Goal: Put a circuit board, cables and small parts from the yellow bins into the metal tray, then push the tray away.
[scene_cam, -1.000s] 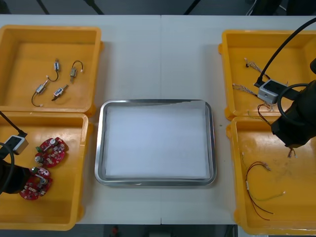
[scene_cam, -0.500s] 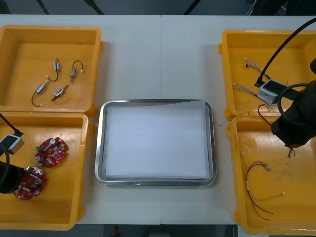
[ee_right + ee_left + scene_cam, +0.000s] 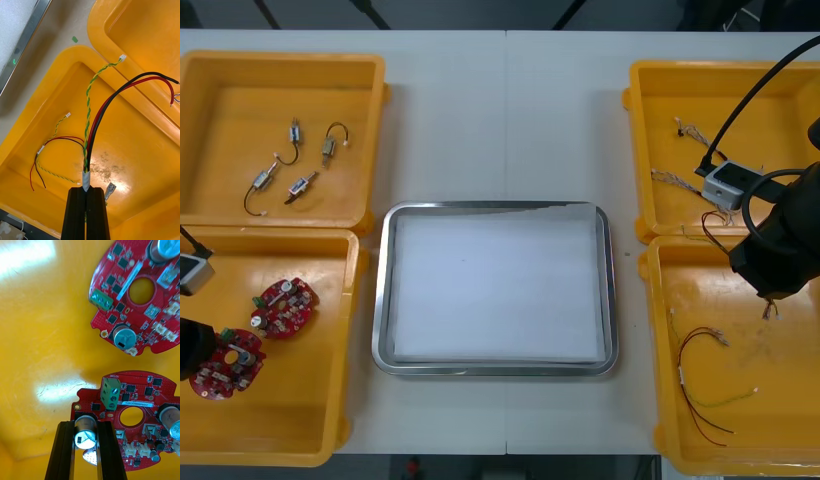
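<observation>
left tool (image 3: pixel 86 426) pinching round red circuit board (image 3: pixel 142 401), centre hole | right tool (image 3: pixel 86 191) pinching cables (image 3: pixel 86 157)

Metal tray (image 3: pixel 383 290): shiny rim, white inside, flat at table centre between yellow bins

Left near bin (image 3: pixel 310 400): two round red circuit boards. Held circuit board (image 3: pixel 220 362) at bin's left edge, left gripper (image 3: pixel 86 424) clamped on its silver cylinder. Second circuit board (image 3: pixel 282 307) near it, apart, lying flat

Left far bin (image 3: pixel 230 150): small metal parts (image 3: pixel 295 160) with short black cables, scattered

Right near bin (image 3: pixel 780 420): loose cables (image 3: pixel 705 375), red, black, yellow-green. Cable bundle (image 3: pixel 92 127) pinched at white taped end in right gripper (image 3: pixel 86 189), strands fanning out over bin

Right far bin (image 3: pixel 660 90): thin twisted cables (image 3: pixel 675 180)
</observation>
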`<state>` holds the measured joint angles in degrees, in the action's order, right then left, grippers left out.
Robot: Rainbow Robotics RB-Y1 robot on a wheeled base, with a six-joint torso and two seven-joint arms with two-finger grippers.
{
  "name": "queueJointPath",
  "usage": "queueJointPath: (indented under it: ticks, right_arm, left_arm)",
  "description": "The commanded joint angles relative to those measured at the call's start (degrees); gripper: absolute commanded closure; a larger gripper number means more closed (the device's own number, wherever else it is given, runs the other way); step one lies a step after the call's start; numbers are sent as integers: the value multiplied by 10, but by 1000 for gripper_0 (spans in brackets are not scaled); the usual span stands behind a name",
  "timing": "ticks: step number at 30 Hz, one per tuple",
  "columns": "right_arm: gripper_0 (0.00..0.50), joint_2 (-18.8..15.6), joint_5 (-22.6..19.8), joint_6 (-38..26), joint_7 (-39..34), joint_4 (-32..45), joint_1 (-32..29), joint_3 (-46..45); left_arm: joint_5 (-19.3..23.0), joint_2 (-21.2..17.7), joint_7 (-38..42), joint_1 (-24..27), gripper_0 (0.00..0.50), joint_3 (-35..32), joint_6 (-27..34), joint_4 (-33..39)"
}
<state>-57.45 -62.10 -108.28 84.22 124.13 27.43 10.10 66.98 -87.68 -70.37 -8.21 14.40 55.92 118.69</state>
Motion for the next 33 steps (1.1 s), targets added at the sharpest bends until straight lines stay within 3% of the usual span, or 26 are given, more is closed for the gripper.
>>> queueJointPath:
  ticks: [1, 8, 12, 18, 25, 28, 29, 30, 33]
  right_arm:
    - [500, -20, 4, 4, 17, 2, 14, 2]
    - [500, -20, 4, 4, 17, 2, 14, 2]
    - [500, -20, 4, 4, 17, 2, 14, 2]
    - [500, -20, 4, 4, 17, 2, 14, 2]
    - [500, -20, 4, 4, 17, 2, 14, 2]
    - [500, -20, 4, 4, 17, 2, 14, 2]
    - [500, -20, 4, 4, 17, 2, 14, 2]
    - [500, -20, 4, 4, 17, 2, 14, 2]
    - [500, -20, 4, 4, 17, 2, 14, 2]
  left_arm:
    - [40, -21, -6, 5, 500, -72, 46, 15]
    - [98, 5, -5, 5, 500, -191, 135, 19]
    - [106, 20, -2, 7, 500, -240, 177, 21]
    - [114, 45, 14, 65, 500, -257, 234, 15]
    - [102, 73, 67, 150, 500, -220, 271, -1]
    - [69, 88, 138, 228, 500, -148, 287, -3]
    - [69, 88, 138, 228, 500, -148, 287, -3]
    - [49, 101, 175, 267, 500, -108, 291, -2]
    - [9, 127, 235, 317, 500, -58, 307, 1]
